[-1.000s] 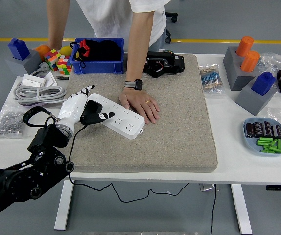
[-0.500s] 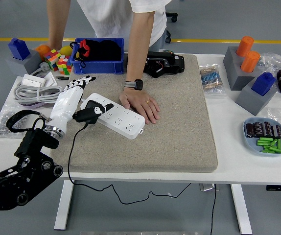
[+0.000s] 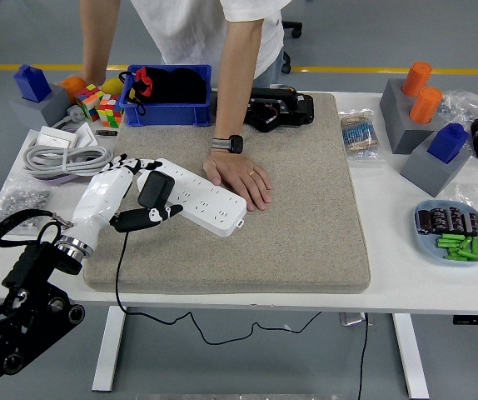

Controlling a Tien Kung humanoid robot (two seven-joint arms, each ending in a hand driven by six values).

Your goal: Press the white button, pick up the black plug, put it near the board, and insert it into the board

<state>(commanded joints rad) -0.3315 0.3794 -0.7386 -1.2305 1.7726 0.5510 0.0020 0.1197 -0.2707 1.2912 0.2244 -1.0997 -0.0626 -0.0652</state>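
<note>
Head view shows the white power strip (image 3: 196,197), the board of the task, lying at an angle on the grey felt mat (image 3: 306,208), with a person's hand (image 3: 239,182) flat on the mat and resting against the strip's far-right portion, apparently steadying it. The robot's left hand (image 3: 131,196) reaches in from the lower left; its white fingers (image 3: 135,165) are curled around the black plug (image 3: 154,189), and the dark thumb (image 3: 151,217) points right beneath it. The plug is held at the strip's left end, its body overlapping the strip's near-left edge, and its black cable (image 3: 119,275) trails down over the mat's front edge and under the table. Whether the prongs are touching a socket, or merely hang above one, cannot be told from this angle. The white button is not distinguishable on the strip, so no finding is possible on whether the press has been made. In my judgement the pick-up is complete and the plug is brought to the board; what is left is aligning the prongs over a socket and pushing them home, then letting go. The right arm is not in view. A blue bin (image 3: 168,98) and a coiled grey cable (image 3: 62,158) stand clear of the work at the table's far left
</note>
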